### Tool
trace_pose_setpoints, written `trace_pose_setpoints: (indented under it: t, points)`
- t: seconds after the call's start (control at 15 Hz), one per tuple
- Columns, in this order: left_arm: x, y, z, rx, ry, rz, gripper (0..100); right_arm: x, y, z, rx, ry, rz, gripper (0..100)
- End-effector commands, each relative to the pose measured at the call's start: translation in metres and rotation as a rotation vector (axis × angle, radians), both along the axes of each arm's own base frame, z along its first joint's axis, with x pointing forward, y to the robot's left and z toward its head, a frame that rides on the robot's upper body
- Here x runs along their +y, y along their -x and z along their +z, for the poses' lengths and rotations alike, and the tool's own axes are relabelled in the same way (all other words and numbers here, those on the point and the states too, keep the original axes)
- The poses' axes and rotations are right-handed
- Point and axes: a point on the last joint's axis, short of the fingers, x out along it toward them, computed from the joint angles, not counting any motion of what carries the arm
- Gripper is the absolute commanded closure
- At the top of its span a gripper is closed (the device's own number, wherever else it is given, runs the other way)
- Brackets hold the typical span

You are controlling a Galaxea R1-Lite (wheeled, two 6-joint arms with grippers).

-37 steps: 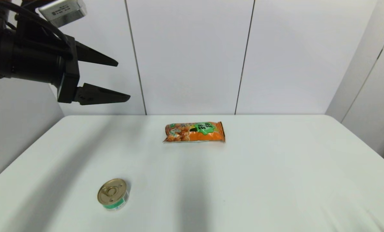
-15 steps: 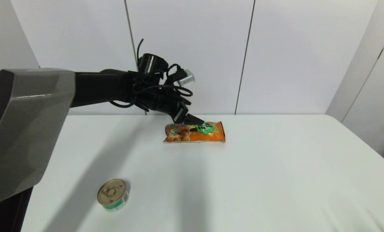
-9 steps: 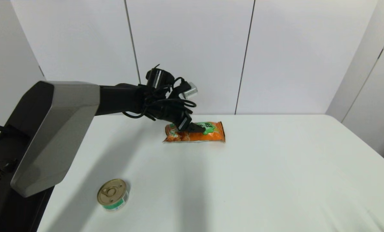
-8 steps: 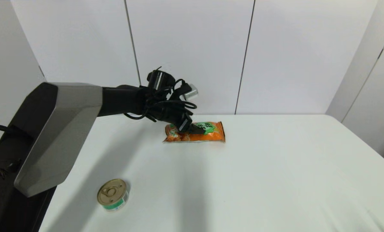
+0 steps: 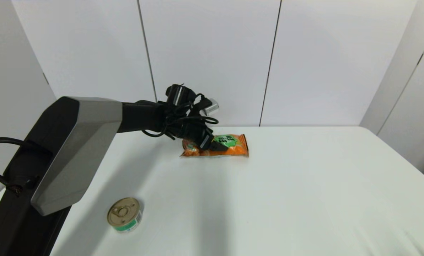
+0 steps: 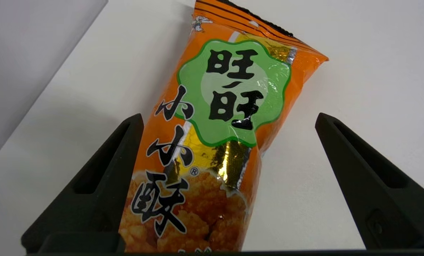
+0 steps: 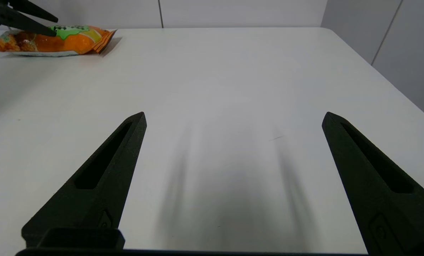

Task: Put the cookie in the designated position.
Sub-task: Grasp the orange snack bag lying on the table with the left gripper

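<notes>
The cookie [image 5: 233,146], an orange packet with a green scalloped badge, lies flat near the table's far edge, long side left to right. My left gripper [image 5: 220,146] is down over its left half and open. In the left wrist view the cookie [image 6: 219,124] lies between the fingers of the left gripper [image 6: 229,115]: one finger is against the packet's edge, the other stands well off it. My right gripper [image 7: 234,113] is open and holds nothing, low over bare table; from there the cookie [image 7: 55,41] shows far off. The right gripper is out of the head view.
A small round tin [image 5: 124,214] with a gold lid and green label stands at the front left of the white table [image 5: 304,199]. The left arm's grey link [image 5: 76,149] spans the left side. A white panelled wall runs behind the table.
The left arm has swung in from high on the left and come down onto the packet, its fingers staying open. The packet and the tin have not moved.
</notes>
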Motion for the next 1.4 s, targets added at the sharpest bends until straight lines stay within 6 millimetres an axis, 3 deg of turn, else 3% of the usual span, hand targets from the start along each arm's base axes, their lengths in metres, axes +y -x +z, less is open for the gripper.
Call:
trace_pose_setpoints:
  t: [0.07,0.53,1.27,1.33,1.4]
  points:
    - [-0.001,-0.004,-0.014,0.046,0.005,0.019,0,0.000,-0.001,-0.003,0.009,0.000,0.001,0]
    - [-0.004,-0.008,-0.032,0.085,-0.007,0.026,0,0.000,-0.001,-0.003,0.009,0.000,-0.001,0]
    - [-0.005,-0.009,-0.043,0.109,-0.017,0.026,0,0.000,-0.001,-0.003,0.009,0.000,-0.001,0]
    - [-0.005,-0.010,-0.044,0.109,-0.019,0.027,100,0.000,-0.001,-0.003,0.009,0.000,0.001,0]
    - [-0.006,-0.010,-0.045,0.110,-0.019,0.025,100,0.000,-0.001,-0.003,0.009,0.000,0.001,0]
